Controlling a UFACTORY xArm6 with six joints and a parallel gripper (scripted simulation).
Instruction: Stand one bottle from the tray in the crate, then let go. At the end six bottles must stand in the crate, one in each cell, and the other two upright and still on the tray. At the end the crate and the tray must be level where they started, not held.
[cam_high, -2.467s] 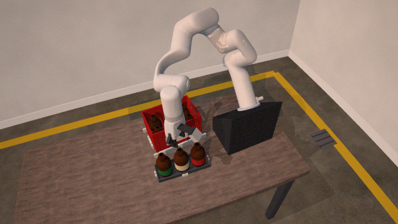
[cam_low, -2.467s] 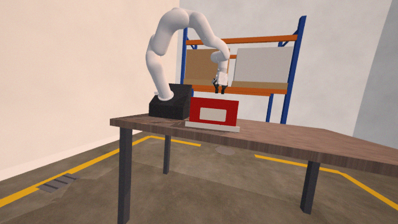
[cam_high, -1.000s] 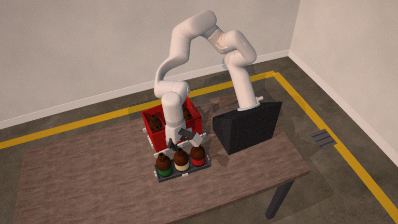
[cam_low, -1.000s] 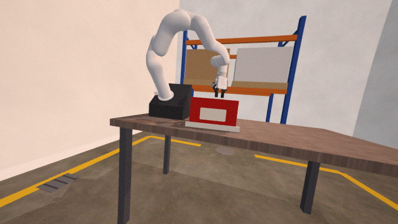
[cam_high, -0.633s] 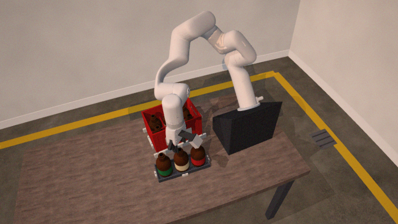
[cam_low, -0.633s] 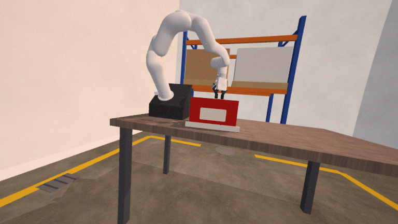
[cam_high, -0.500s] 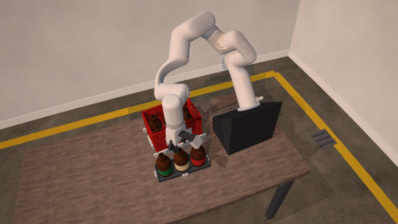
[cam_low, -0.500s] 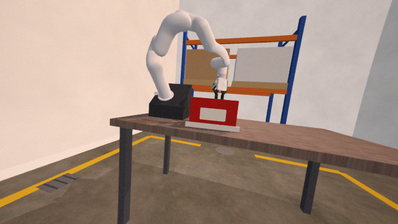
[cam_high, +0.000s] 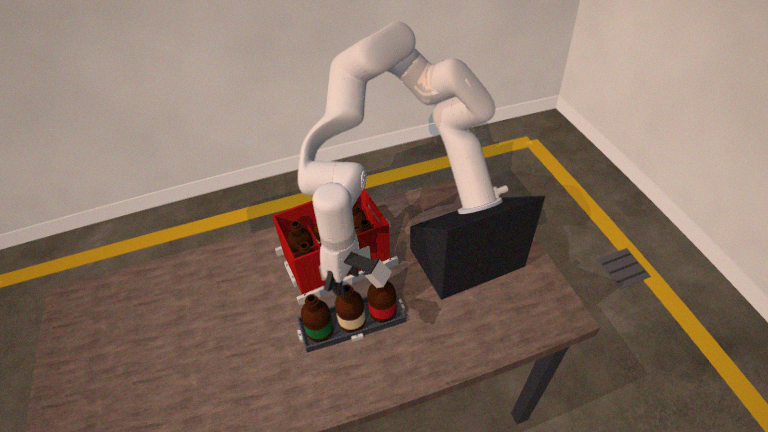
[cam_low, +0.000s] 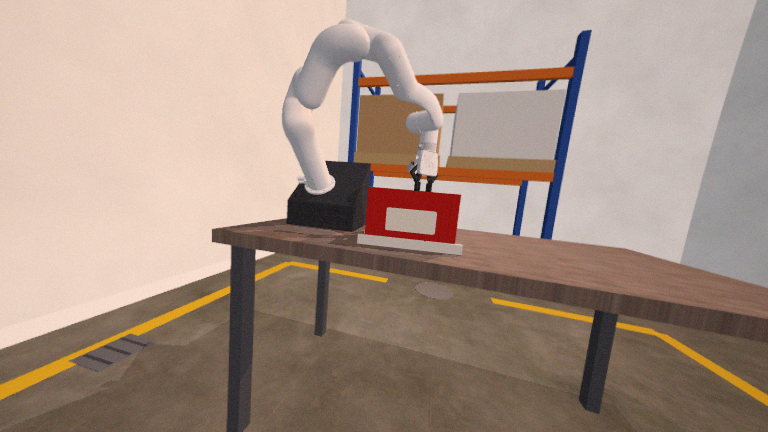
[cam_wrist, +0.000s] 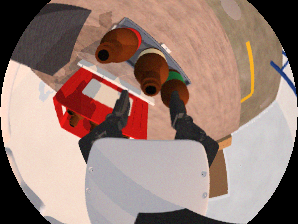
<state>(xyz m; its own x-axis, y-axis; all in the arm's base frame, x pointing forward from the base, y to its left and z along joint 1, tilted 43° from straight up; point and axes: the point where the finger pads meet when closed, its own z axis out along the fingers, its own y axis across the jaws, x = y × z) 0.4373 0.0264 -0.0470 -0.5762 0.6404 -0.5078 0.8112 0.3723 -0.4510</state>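
Three brown bottles stand in a row on the grey tray (cam_high: 335, 342): a green-labelled one (cam_high: 315, 320) (cam_wrist: 176, 83), a cream-labelled one (cam_high: 350, 310) (cam_wrist: 152, 70) and a red-labelled one (cam_high: 381, 302) (cam_wrist: 119, 46). The red crate (cam_high: 306, 268) (cam_low: 375, 214) (cam_wrist: 80, 99) stands just behind the tray with several brown bottles (cam_high: 296, 236) in its cells. My gripper (cam_high: 335, 284) (cam_low: 422, 186) (cam_wrist: 149, 97) is open and points down, just above the neck of the cream-labelled bottle. It holds nothing. In the exterior view the crate hides the tray.
The arm's black pedestal (cam_high: 477, 247) (cam_low: 327, 206) stands on the wooden table (cam_high: 161, 333) right of the crate. The crate rests on a white base (cam_low: 408, 246). A blue and orange shelf rack (cam_low: 563, 107) stands behind the table.
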